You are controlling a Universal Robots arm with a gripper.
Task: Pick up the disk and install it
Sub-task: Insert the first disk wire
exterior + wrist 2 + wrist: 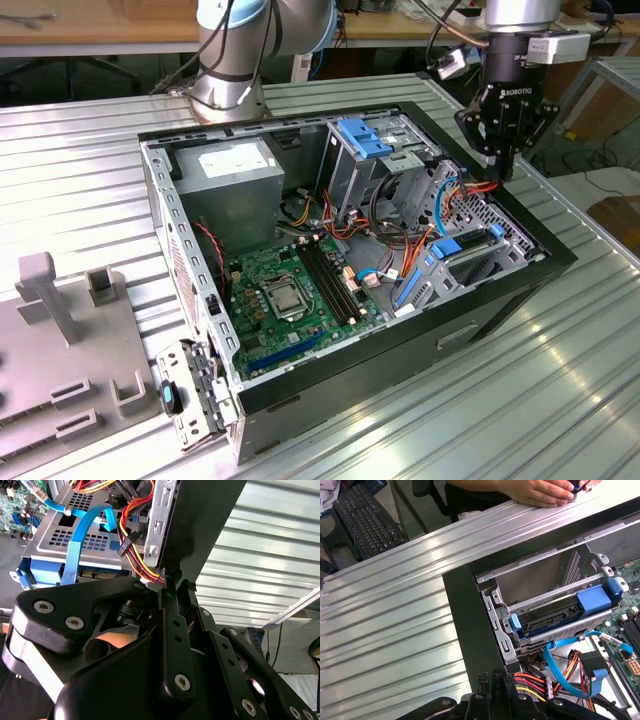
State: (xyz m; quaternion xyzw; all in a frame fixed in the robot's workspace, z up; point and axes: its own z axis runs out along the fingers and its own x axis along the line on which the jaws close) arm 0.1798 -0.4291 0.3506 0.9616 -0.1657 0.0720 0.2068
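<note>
The disk sits slotted in the drive cage of the computer case on the bench, with a blue rail at each end. The end effector hangs over the case's edge near it, fingers apparently together and holding some wires.

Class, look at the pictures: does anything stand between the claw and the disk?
Yes. In the first wrist view, red, orange and yellow wires and a blue cable lie between the claw and the disk, which sits in the metal cage.
</note>
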